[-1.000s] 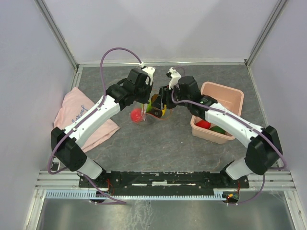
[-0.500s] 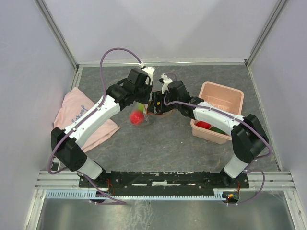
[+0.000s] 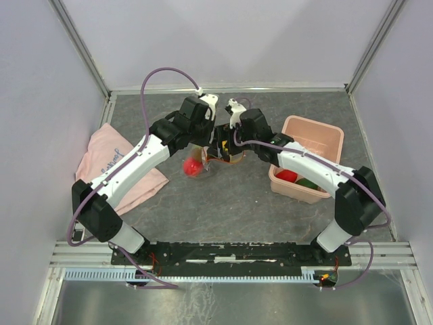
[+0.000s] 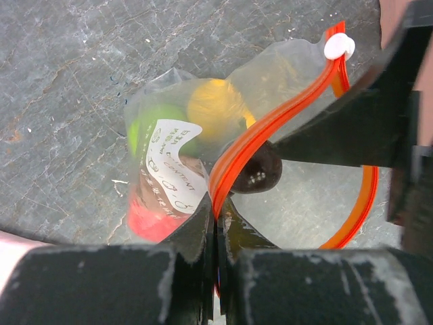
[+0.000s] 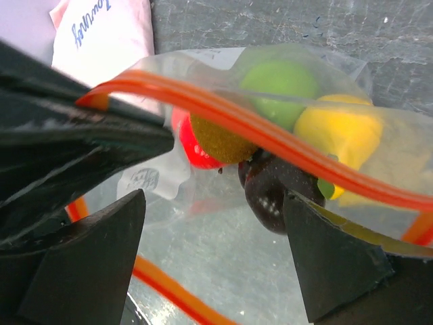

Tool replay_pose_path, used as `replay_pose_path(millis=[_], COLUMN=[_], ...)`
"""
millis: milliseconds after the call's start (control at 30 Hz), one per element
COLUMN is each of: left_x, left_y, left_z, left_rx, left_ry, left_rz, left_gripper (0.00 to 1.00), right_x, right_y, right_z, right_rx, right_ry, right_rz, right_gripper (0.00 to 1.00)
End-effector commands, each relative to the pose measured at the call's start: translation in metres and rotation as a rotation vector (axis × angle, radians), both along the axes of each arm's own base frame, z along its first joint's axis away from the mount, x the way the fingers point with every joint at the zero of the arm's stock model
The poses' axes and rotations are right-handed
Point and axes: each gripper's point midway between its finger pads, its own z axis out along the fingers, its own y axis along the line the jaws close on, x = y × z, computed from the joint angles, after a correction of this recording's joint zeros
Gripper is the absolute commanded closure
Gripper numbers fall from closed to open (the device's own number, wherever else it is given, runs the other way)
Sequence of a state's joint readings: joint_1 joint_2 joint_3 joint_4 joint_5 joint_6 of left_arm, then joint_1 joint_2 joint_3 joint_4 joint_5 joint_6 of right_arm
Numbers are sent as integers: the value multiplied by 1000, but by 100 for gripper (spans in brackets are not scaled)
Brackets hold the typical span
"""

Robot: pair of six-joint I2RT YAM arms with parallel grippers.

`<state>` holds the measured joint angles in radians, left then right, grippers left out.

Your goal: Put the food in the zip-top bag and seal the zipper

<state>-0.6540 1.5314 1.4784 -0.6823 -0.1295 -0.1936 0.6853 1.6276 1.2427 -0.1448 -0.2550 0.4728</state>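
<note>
At the bag mouth, left fingers pinch the zipper; right fingers (spread wide, empty) should lift clear once the purple fruit settles.

Both arms reach forward and bend inward, wrists nearly meeting. The left hand points down, fingers pinched together on the zipper (no gap shows between them); the right hand holds its fingers spread wide.

Grey stone-patterned tabletop. Pink cloth lies rumpled at the left edge, against the side wall; blue lettering on it. Pink rectangular bin sits at right, well apart from the cloth.
</note>
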Motion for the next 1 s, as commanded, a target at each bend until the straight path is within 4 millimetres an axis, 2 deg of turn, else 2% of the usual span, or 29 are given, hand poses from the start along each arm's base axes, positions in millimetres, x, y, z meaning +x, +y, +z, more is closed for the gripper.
replay_pose_path(millis=[0,33,133,267,433,533,633,767,833,967], left_x=[6,6,7,9,11,13,13,13,13,12], left_y=[-4,-3,-2,-1,4,10,15,19,23,32], left_z=[16,15,14,13,13,14,11,10,11,11], left_rx=[-48,-45,-41,-39,-32,-17,-3,7,16,36], left_ry=[-42,-42,-42,-45,-61,-76,-79,-78,-83,-89], left_rz=[35,37,43,56,85,111,130,147,161,189], left_gripper=[97,97,97,97,97,97,97,97,97,97], right_x=[-5,-7,-16,-31,-63,-80,-88,-85,-78,-54], right_y=[-27,-37,-71,-118,-165,-180,-188,-183,-171,-134], right_z=[51,58,62,59,29,14,-3,-23,-29,-33], right_rx=[-42,-62,-149,-259,-403,-454,-497,-519,-487,-379], right_ry=[-134,-154,-171,-144,-14,56,117,177,191,203], right_rz=[-24,-47,-109,-211,-275,-296,-316,-316,-312,-271], right_gripper=[10,9,7,5,2,0,1,1,1,1])
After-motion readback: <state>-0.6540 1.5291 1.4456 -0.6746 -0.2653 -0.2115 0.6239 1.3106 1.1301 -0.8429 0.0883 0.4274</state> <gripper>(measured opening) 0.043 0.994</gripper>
